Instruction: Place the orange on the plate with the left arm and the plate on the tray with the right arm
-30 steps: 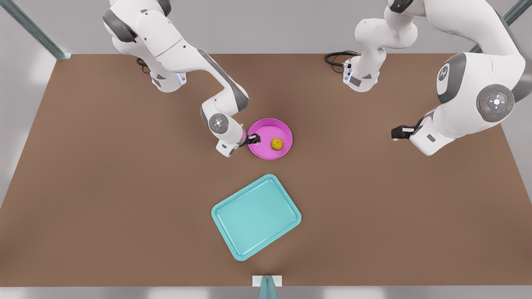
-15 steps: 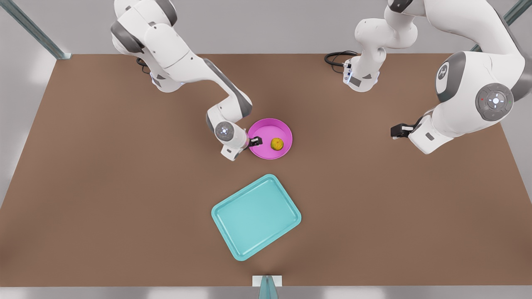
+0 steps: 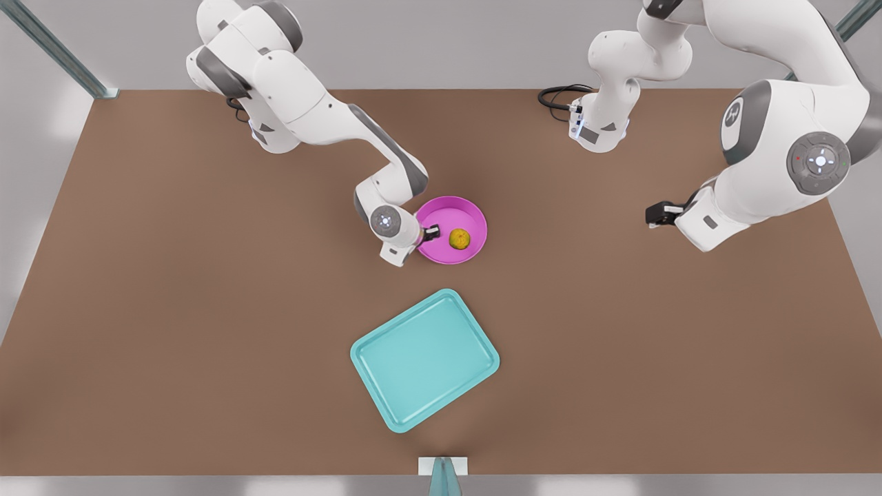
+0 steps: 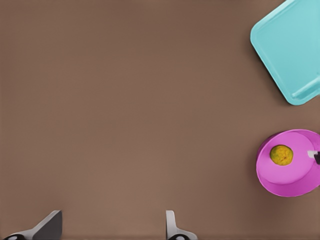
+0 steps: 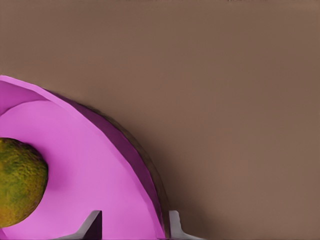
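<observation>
The pink plate (image 3: 451, 229) lies on the brown table, and the orange (image 3: 459, 238) rests in it, toward the front view's right. My right gripper (image 3: 431, 233) is low at the plate's rim on the front view's left. Up close its fingers (image 5: 95, 225) stand either side of the plate's rim (image 5: 150, 200), with a gap on the inner side, near the orange (image 5: 20, 182). The turquoise tray (image 3: 424, 359) lies nearer the front edge, with nothing on it. My left gripper (image 3: 651, 215) waits open at the front view's right, high over bare table (image 4: 112, 227), far from the plate (image 4: 290, 175) and tray (image 4: 292, 47).
A black cable (image 3: 555, 95) lies by the arm base at the back. A small white and teal mount (image 3: 442, 474) sits at the table's front edge. Metal frame posts stand at both back corners.
My right gripper has come lower and further over the plate's rim, and its fingers have narrowed. The plate has shifted very slightly to the front view's right. The left arm has barely moved.
</observation>
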You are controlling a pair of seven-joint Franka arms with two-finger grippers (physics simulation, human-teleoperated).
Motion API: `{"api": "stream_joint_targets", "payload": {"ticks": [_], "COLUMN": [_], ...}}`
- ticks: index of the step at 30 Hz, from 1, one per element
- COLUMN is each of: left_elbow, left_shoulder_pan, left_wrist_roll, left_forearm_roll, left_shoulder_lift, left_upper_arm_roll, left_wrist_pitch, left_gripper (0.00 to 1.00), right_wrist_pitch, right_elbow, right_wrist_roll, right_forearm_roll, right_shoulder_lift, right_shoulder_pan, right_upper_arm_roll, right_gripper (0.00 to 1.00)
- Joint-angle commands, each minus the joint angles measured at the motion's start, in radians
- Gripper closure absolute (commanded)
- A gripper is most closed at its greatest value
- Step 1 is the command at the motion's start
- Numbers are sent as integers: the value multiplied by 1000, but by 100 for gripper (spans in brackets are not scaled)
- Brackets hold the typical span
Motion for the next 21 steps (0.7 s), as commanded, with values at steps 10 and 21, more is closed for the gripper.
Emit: {"api": "stream_joint_targets", "payload": {"ticks": [10,21], "left_elbow": [1,1], "left_shoulder_pan": [2,0], "left_wrist_roll": [3,-1], "left_forearm_roll": [2,3], "left_shoulder_lift": [2,-1], "left_upper_arm_roll": [0,0], "left_wrist_pitch": [2,-2], "left_gripper": [0,0], "right_wrist_pitch": [-107,-187], "right_elbow": [60,204], "right_wrist_roll": [-22,-17], "right_forearm_roll": [-12,91], "right_shoulder_lift": [4,-52], "right_shoulder_pan": [-1,-26], "right_upper_arm_roll": [0,3], "right_gripper": [79,79]}}
